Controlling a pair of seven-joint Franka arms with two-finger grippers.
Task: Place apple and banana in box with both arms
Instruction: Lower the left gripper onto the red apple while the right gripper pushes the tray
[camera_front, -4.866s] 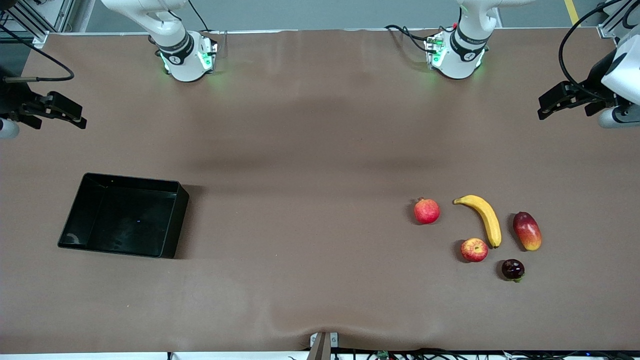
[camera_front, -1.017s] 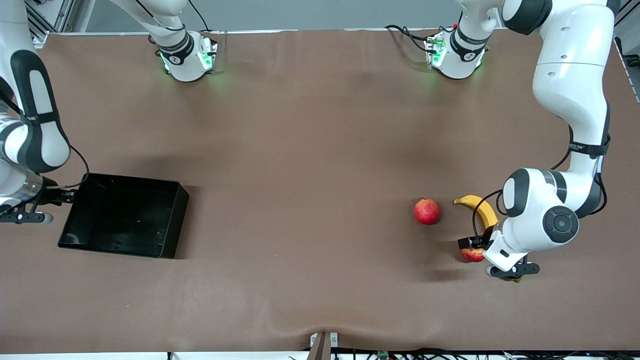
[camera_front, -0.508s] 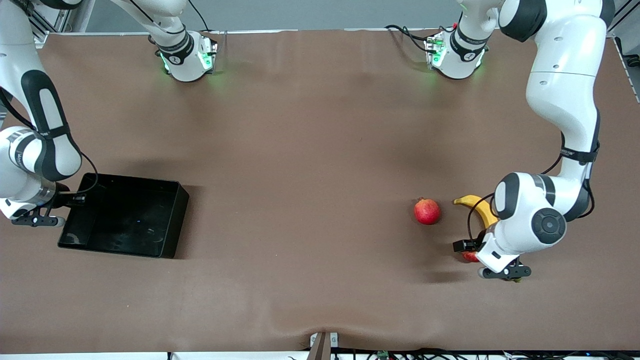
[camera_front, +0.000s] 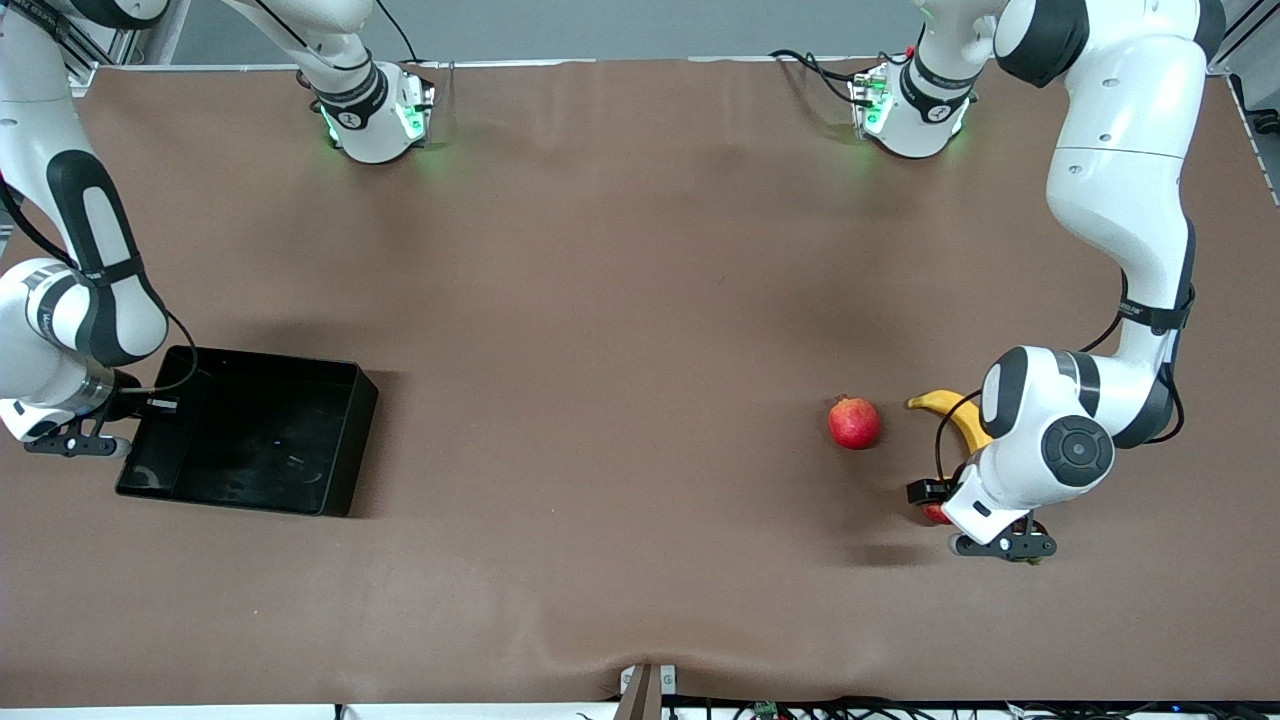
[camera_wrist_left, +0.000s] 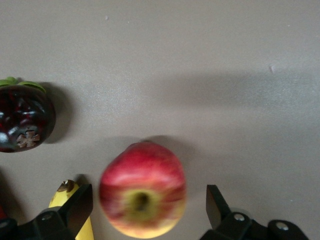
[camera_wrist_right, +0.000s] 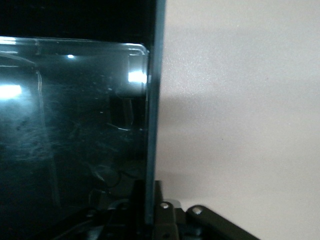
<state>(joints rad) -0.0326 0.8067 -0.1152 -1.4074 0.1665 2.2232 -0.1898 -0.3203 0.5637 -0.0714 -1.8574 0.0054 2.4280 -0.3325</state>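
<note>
Front view gives you the whole table: the black box (camera_front: 245, 430) sits toward the right arm's end, and the fruit lies well apart from it toward the left arm's end. You can see the right gripper (camera_front: 150, 405) at the box's end wall; in the right wrist view its fingers (camera_wrist_right: 150, 202) are pressed together on that thin wall (camera_wrist_right: 152, 100), one inside, one outside. Your left gripper (camera_wrist_left: 147, 210) is down over the apple (camera_wrist_left: 142, 189), jaws spread wide, one finger on each side and neither touching the skin. The apple rests on the table with its stem dimple facing the wrist camera; from the front only a red sliver of it (camera_front: 934, 513) shows under the left wrist. The banana (camera_front: 950, 412) lies just beside it, one tip (camera_wrist_left: 67, 192) near a finger. A pomegranate (camera_front: 854, 422) sits beside the banana toward the box, and a dark mangosteen (camera_wrist_left: 24, 118) lies near the apple. No writing can be read anywhere
</note>
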